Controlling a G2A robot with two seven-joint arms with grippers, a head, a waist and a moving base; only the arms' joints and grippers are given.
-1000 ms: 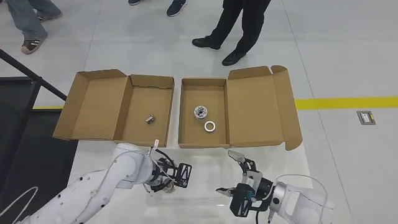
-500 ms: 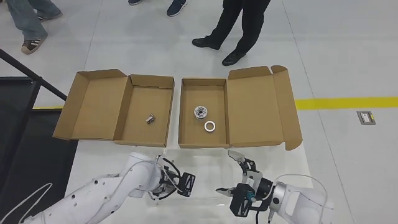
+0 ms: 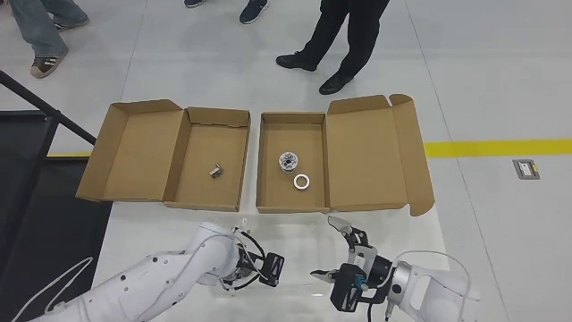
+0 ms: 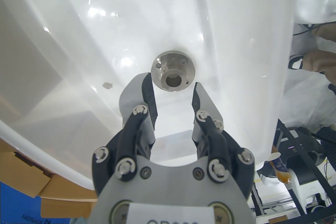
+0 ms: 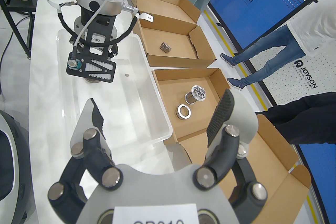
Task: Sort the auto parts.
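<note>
Auto parts were spread over three containers, folks! Biggest on the table were the two open cardboard boxes side by side: the left box [image 3: 143, 152] and the right box [image 3: 366, 156], flaps folded out. Just in front of them sat the white plastic bin [image 5: 126, 104], its long rim close against the boxes' near walls. My left gripper [image 4: 172, 89] hung down inside that bin with its fingers spread, well above a flanged metal hub [image 4: 173, 74] lying on the bin floor, bore facing up; the pads weren't touching the flange. My right gripper [image 5: 160, 104] hovered near the bin's other end, jaws wide apart and holding nothing. In the right box stood a stubby toothed metal cylinder [image 5: 195, 95], and just beside it lay a flat metal ring [image 5: 184, 112]. The left box held a single small metal block [image 5: 165, 47] out on its floor.
</note>
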